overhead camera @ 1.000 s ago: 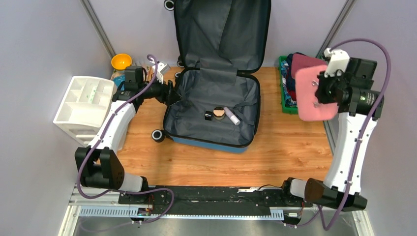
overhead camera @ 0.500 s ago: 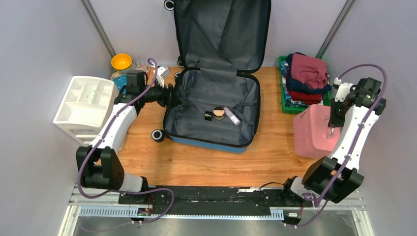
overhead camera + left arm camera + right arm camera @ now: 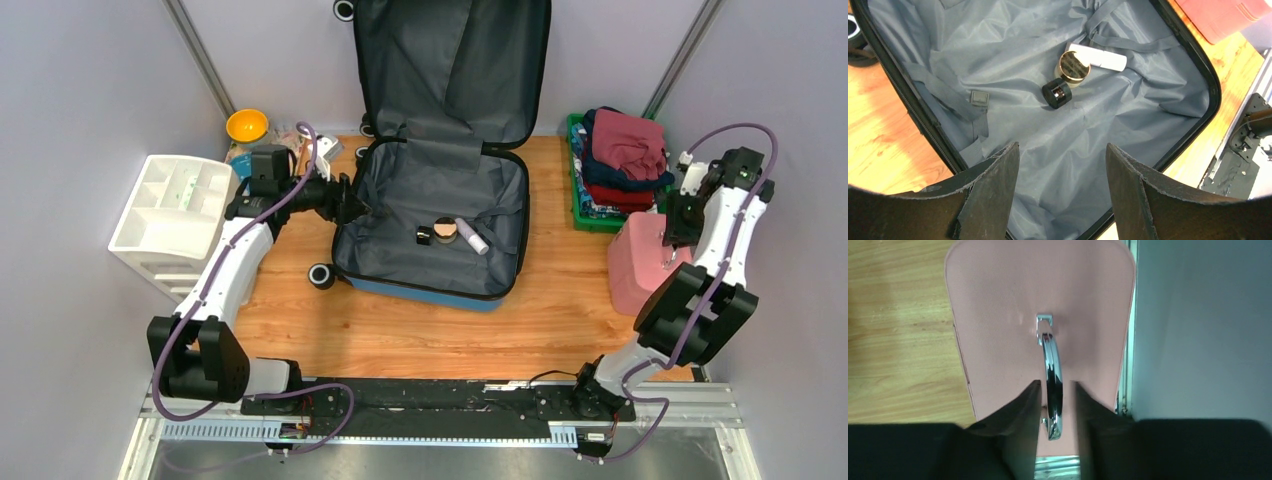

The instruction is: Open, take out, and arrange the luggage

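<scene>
Your right pincer point(image 3: 1053, 390) is opening narrowly around the chrome handle point(image 3: 1050, 355) of the pink case point(image 3: 635, 265), which is standing below its fingers right at the table's edge. If you let go now, the case is likely to stay upright, since it is standing on the wood beside the side wall. The green tray point(image 3: 578, 205) of folded clothes point(image 3: 625, 150) is lying just beyond the pincer, near enough to be knocked as you are pulling away.

Your left pincer point(image 3: 1063, 150) is gaping wide and holding nothing, poised over the near-left rim of the luggage point(image 3: 400, 190), which is lying open ahead of it with its lid propped upright. A black cap point(image 3: 1057, 93), a gold-lidded jar point(image 3: 1073, 66) and a white tube point(image 3: 1100, 57) are sitting ahead of its fingers on the lining; reaching in carelessly risks snagging the loose straps.

Compared with a second ago, the case is sitting far lower: it was swinging high in front of the tray, and the right arm has folded down. The left arm has barely shifted.
</scene>
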